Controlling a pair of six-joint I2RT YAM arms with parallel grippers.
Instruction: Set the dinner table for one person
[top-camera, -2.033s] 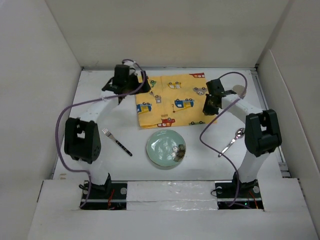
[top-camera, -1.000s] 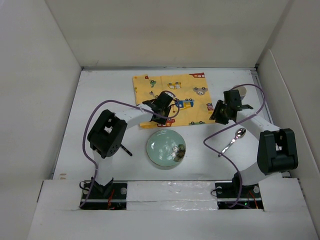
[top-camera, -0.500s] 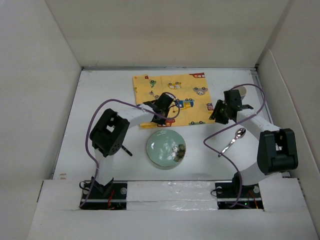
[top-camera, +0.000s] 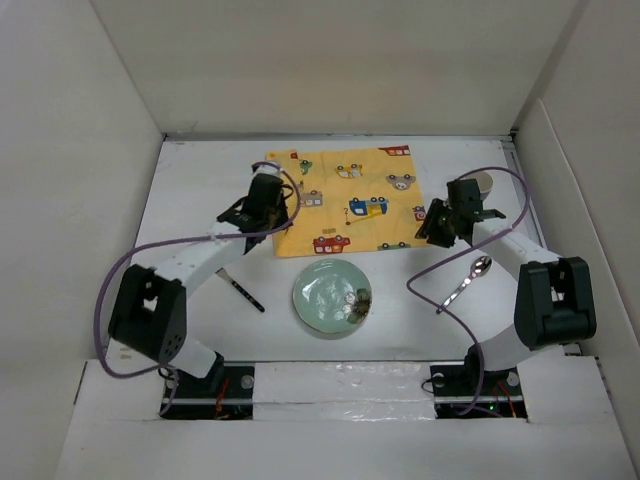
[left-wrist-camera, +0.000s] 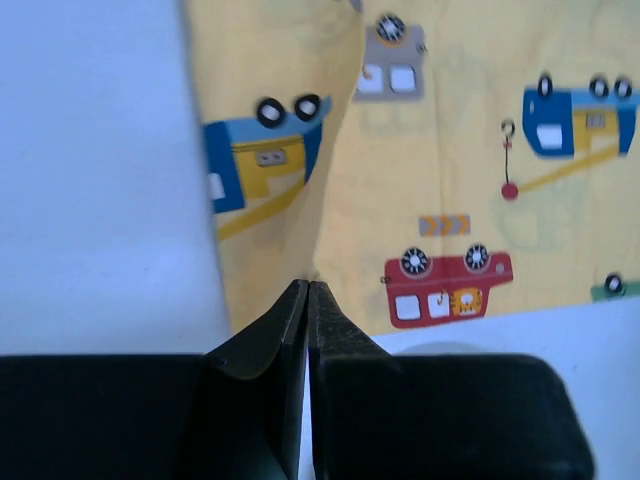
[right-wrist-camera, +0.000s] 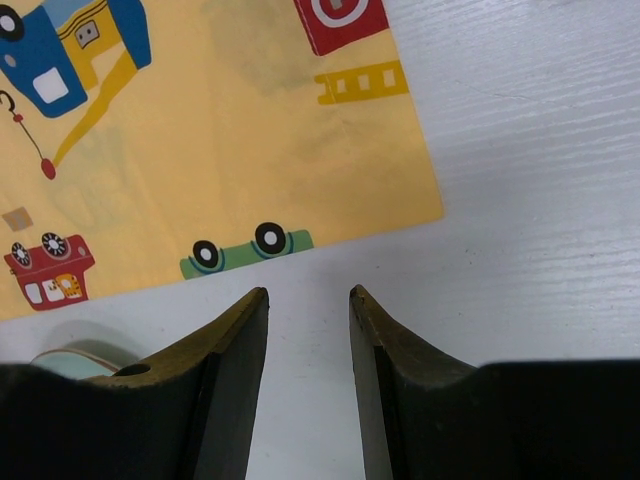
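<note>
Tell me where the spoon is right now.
Top view: the spoon lies on the right of the table, between the green plate and the right arm.

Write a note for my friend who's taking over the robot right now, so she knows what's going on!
Left gripper: shut, seemingly pinching a fold at the left edge of the yellow car-print placemat.
Right gripper: open, holding nothing, above the bare dinner table just off the placemat's near right corner.
Things: placemat at the far middle; green plate on the table in front of it, not on it; fork left of the plate, partly hidden; spoon to the right; what looks like a cup at the far right.
Done: placemat laid out, though creased.
Left: flatten it, then probably plate on top, with fork, spoon and cup around.
</note>
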